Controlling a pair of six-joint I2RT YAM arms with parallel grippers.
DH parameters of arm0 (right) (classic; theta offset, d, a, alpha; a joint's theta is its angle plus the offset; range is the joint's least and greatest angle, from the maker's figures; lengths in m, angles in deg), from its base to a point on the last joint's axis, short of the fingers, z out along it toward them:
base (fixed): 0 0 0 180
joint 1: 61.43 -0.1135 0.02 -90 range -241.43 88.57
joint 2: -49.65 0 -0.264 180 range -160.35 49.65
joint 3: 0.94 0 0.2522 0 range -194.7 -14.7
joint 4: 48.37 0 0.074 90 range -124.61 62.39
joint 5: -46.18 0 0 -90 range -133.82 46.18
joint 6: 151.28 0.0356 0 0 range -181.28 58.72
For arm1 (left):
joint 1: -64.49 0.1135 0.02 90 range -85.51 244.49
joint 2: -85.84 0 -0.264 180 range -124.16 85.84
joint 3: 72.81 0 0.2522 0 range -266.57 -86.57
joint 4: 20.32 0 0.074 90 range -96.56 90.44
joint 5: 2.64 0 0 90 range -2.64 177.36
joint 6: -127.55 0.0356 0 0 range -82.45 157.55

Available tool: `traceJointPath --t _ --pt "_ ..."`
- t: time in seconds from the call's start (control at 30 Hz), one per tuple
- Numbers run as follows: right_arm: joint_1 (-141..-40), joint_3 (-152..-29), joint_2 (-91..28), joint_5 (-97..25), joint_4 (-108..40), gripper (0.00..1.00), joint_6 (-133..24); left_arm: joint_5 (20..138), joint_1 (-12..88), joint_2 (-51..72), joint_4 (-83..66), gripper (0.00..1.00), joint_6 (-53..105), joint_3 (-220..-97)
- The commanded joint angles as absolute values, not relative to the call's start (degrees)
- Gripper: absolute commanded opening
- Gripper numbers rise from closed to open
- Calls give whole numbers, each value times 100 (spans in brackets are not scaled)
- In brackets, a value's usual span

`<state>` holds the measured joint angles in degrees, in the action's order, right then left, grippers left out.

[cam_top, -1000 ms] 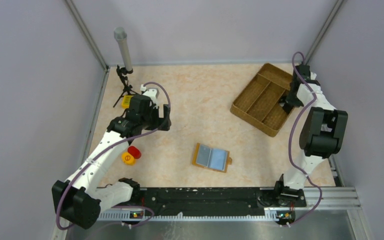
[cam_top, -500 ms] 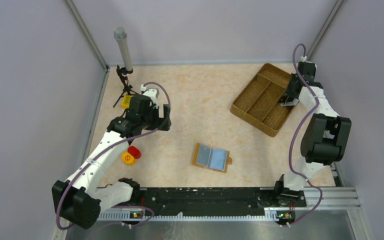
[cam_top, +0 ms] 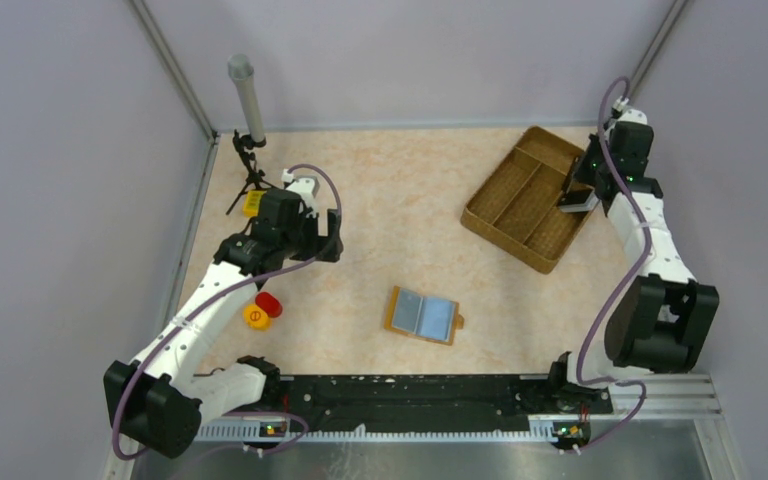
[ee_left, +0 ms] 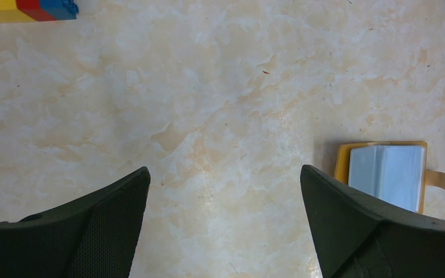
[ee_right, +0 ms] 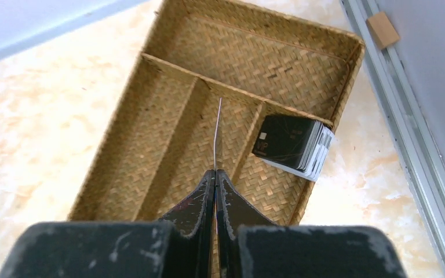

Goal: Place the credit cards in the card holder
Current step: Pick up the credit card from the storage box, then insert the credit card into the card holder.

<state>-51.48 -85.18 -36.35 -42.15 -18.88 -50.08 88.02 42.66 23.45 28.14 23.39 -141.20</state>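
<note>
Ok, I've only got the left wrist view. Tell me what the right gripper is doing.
Observer: The right gripper is shut on a credit card, held edge-on above the woven tray.
Operator: Give me the other cards.
Observer: A stack of dark cards lies in a tray compartment beside the held one.
Operator: Now place the card holder.
Observer: The card holder lies open on the table, apart from the tray and from both arms.

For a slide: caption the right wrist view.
Right gripper pinches a thin card edge-on over brown woven tray holding stacked dark cards.
</note>
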Motion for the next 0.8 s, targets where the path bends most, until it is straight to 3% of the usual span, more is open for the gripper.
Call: traceJointPath --t 0.0,0.4,0.63,0.77 --pt "-5119 -8408 -2966 -3732 -1793 0 -4838 8385 4284 2480 2632 99 2467 -14166" --pt "-6847 -7742 -1520 -2365 -1683 0 -4049 6029 4280 3010 1525 99 1881 -13913" --pt "-7828 -7593 -1214 -1424 -2127 0 -3660 4464 4274 3102 -1193 99 -114 -13076" --pt "-8149 -7515 -1150 -829 -2645 0 -3252 4341 4224 2910 -2515 99 -866 -12794"
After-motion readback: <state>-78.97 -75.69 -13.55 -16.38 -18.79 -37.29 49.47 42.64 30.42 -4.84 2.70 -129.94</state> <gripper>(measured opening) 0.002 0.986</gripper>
